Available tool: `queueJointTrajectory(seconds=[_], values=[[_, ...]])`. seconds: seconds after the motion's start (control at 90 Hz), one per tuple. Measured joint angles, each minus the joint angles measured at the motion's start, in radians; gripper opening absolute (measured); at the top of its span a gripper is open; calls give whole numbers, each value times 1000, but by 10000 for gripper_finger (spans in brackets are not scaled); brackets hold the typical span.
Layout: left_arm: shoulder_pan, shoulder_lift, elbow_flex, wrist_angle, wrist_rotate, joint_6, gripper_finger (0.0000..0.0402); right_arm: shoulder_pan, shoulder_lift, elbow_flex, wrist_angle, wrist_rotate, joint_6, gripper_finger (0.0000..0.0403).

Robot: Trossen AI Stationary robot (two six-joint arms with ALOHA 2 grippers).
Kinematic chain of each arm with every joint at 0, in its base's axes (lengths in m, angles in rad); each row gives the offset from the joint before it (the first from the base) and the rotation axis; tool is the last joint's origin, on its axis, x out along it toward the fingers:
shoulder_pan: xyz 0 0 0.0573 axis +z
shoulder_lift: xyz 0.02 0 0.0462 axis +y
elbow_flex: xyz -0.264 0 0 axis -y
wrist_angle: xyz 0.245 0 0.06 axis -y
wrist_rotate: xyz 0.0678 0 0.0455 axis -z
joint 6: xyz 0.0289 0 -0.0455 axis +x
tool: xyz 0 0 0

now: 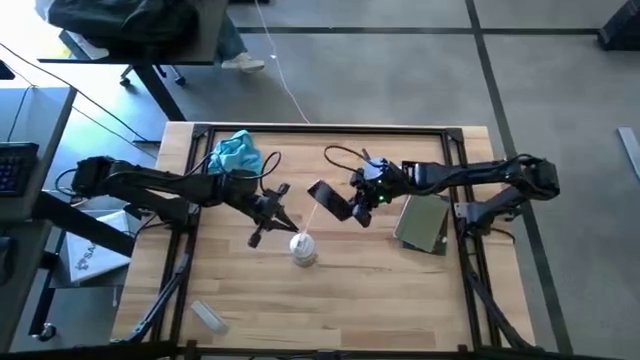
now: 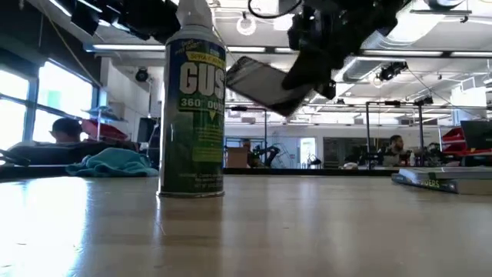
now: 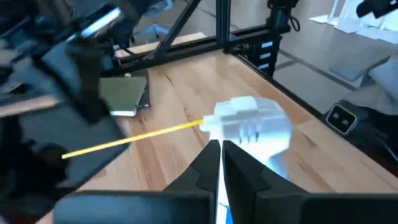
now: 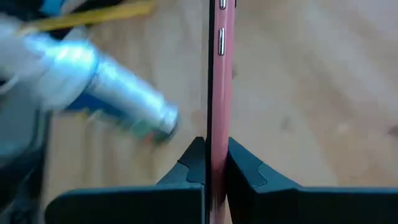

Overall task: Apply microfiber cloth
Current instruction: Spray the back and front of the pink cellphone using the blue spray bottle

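Microfiber cloth (image 1: 235, 153) lies bunched at the far left of the table (image 1: 400, 300), close to the back frame rail, a rumpled teal heap with no clear long axis. From the low view it (image 2: 115, 162) shows as a low mound behind and left of the duster can (image 2: 192, 100), well apart from it.

Left gripper (image 1: 268, 222) hangs over the table's middle, just beside the can's white cap (image 1: 303, 247); its wrist view shows the fingertips (image 3: 219, 163) pressed together with nothing between them, right behind the cap (image 3: 252, 121) and its yellow straw (image 3: 130, 138).

Right gripper (image 1: 357, 205) holds a phone (image 1: 328, 199) above the table, tilted; the right wrist view alone shows the phone edge-on (image 4: 219, 74), pinkish side with buttons, squeezed between both fingers. Only the low view shows it (image 2: 265, 85) lifted clear of the wood.

A grey-green pad (image 1: 422, 223) lies on the right side; a small pale object (image 1: 210, 316) rests near the front left corner. Bare wood lies open between cloth and can
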Motion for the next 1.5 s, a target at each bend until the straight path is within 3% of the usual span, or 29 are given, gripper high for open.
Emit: queueJointTrajectory(seconds=[0.089,0.256,0.389,0.556,0.778,0.989,1.133,1.289,1.5], values=[[0,-26,0,-2,0,10,0,20,0,37,-155,35,6,0],[0,-54,0,-26,-5,15,0,68,-10,129,-379,233,23,0],[-18,-67,0,-27,-6,-8,0,110,-11,194,-400,359,10,0],[-90,-75,2,-58,-45,-54,0,165,-12,229,-469,326,24,0],[-233,-66,2,-169,-193,-169,0,287,-10,201,-573,277,234,0],[-327,-14,-1,-201,-247,-283,0,440,-8,102,-418,289,447,0],[-360,41,-81,-38,-238,-344,0,530,18,-9,-127,310,533,0],[-370,108,-172,181,-270,-402,0,607,110,-49,131,382,492,0],[-403,265,-197,343,-316,-440,0,648,260,6,188,431,411,0]])
